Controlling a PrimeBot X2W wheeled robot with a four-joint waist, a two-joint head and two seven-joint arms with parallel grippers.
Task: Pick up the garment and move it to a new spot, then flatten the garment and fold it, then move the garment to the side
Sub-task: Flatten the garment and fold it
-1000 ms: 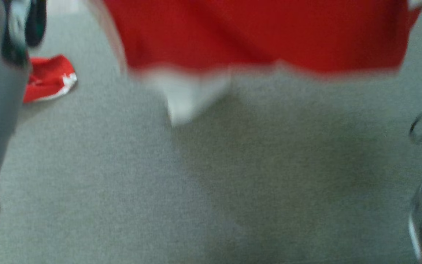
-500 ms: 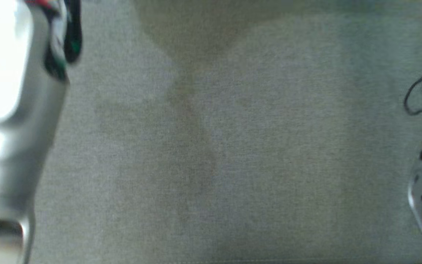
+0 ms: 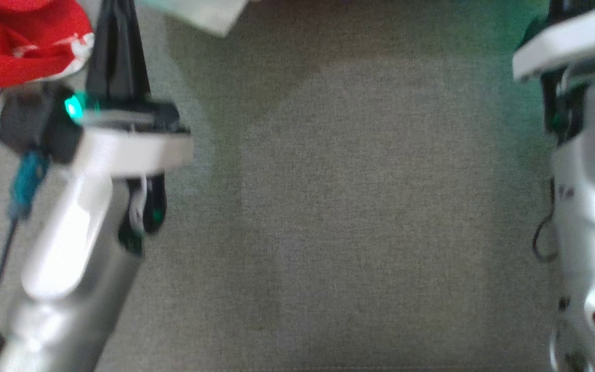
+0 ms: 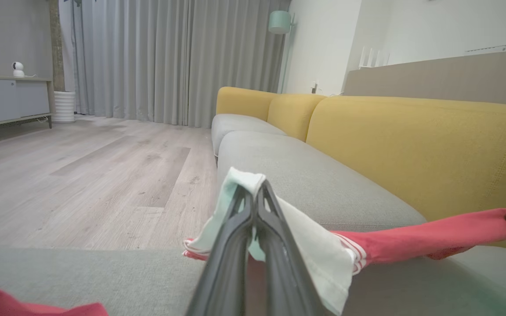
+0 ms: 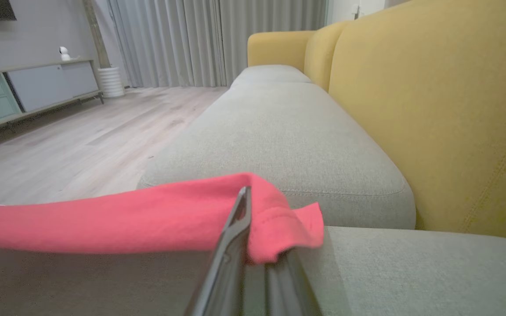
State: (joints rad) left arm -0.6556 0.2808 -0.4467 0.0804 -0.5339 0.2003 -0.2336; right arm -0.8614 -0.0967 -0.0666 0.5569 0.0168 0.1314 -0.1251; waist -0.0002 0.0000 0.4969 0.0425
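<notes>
Where the robot works, a sofa seat [image 3: 354, 206] of grey woven fabric serves as the surface, and it runs away ahead of the robot in three seat cushions. Yellow back cushions [image 4: 411, 145] stand along its right side. Beyond the left edge lies a pale wood floor [image 4: 81, 175], with grey curtains [image 4: 147, 57] at the far end of the room. A low sideboard [image 5: 37, 87] carries one small white camera [image 4: 17, 69], with one white ribbed pot [image 4: 64, 106] on the floor beside it. One lamp [image 4: 278, 22] with a pale green shade stands by the sofa's far end.

The left gripper [image 4: 253, 188] is closed, its two dark fingers pinched together on the white part of the garment [image 4: 411, 241]. The right gripper [image 5: 253, 206] is closed as well, clamped on a red edge that folds over its tip. Between the two grippers the garment stretches as a red band above the seat cushion, lifted off the fabric along its middle.

One more red cloth [image 3: 18, 46] with white trim lies bunched on the seat at the far left, just beside the left gripper's fingers [image 3: 116, 57]. That makes two grippers, each with two fingers, one held garment and one loose cloth.
</notes>
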